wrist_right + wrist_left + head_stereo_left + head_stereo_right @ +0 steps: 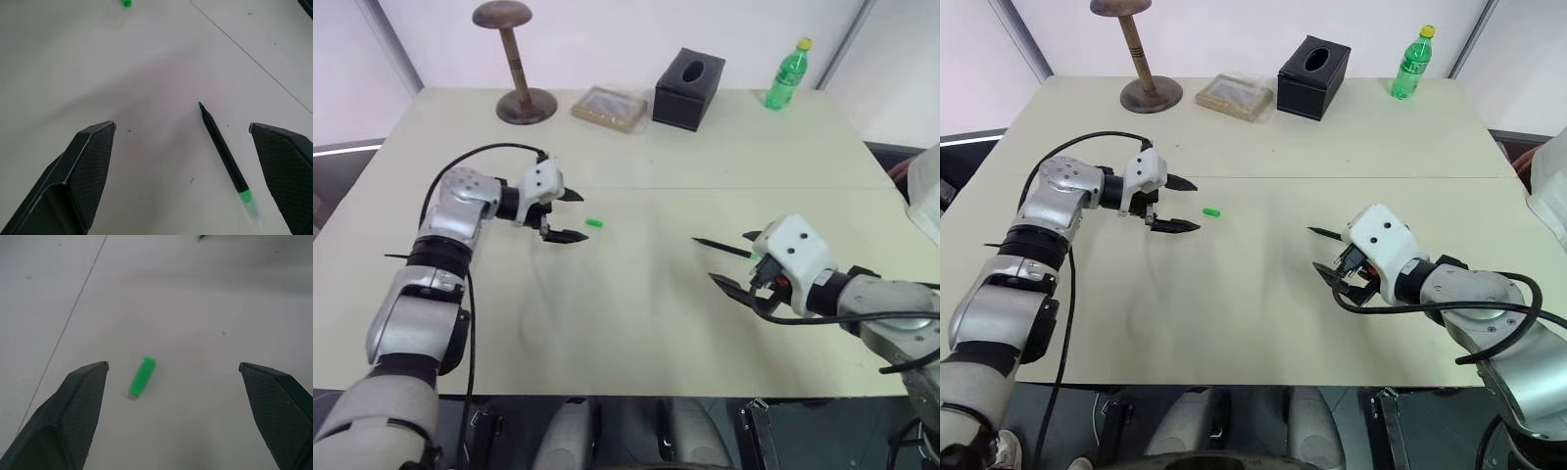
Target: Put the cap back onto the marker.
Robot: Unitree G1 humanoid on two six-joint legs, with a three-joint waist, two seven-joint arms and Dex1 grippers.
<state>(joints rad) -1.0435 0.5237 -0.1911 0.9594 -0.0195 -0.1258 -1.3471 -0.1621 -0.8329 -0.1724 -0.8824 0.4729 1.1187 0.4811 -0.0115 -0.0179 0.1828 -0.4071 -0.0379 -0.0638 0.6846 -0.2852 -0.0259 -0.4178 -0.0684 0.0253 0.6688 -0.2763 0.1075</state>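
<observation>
Left fingers [73, 416] spread before cap [143, 377]; right fingers [83, 176] before marker [224, 152].

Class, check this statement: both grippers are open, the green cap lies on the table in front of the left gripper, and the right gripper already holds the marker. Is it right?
One part is wrong. The right gripper holds nothing: the marker lies on the table, not gripped, as the right wrist view shows. Both grippers are open, and the green cap lies before the left gripper.

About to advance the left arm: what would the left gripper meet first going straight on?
Probably the green cap on the table, lying ahead between the left gripper's open fingers; depth is uncertain.
</observation>
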